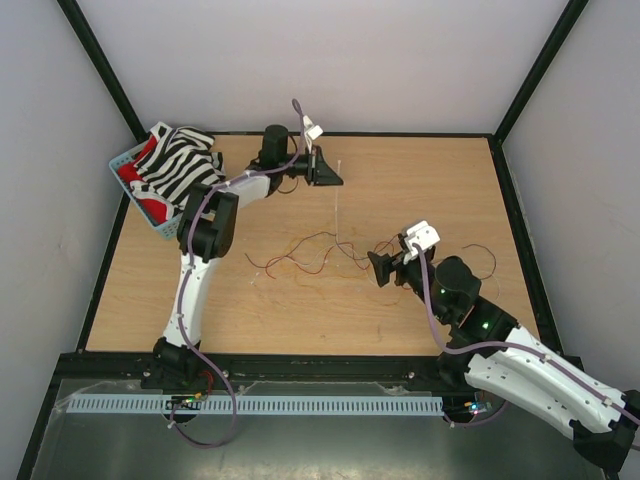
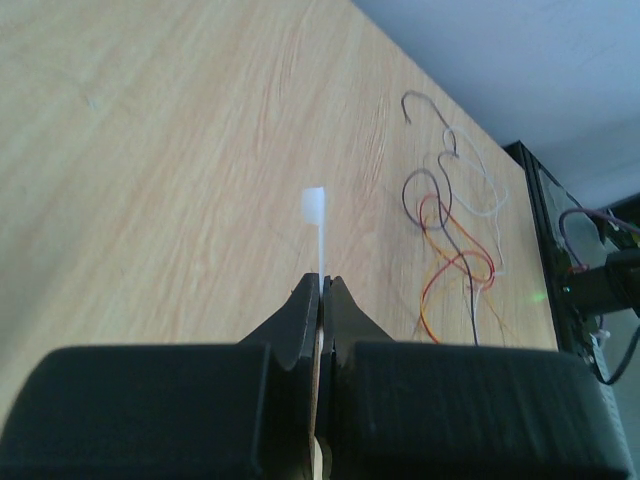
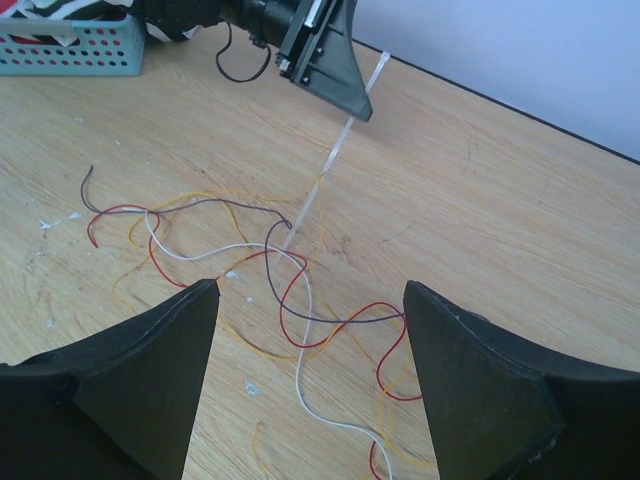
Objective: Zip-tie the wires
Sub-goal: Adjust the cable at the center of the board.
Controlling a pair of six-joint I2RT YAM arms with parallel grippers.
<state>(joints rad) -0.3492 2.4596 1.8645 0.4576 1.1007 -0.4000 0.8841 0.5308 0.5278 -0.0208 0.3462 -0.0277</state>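
The wires (image 1: pixel 305 255) lie in a loose tangle of red, orange, dark and white strands on the middle of the wooden table (image 1: pixel 420 180). My left gripper (image 1: pixel 332 175) is at the back, shut on the zip tie (image 1: pixel 338 210), a thin pale strip slanting down toward the wires. In the left wrist view the zip tie (image 2: pixel 317 215) pokes out beyond the shut left gripper (image 2: pixel 325 282), with the wires (image 2: pixel 455 240) off to the right. My right gripper (image 3: pixel 312 290) hangs open well above the wires (image 3: pixel 300 300), holding nothing. The zip tie (image 3: pixel 330 170) ends near them.
A blue basket (image 1: pixel 128 160) with a zebra-striped cloth (image 1: pixel 180 165) stands at the back left, next to the left arm. More wire strands (image 1: pixel 487 262) trail to the right of the right gripper (image 1: pixel 383 268). Black frame rails edge the table.
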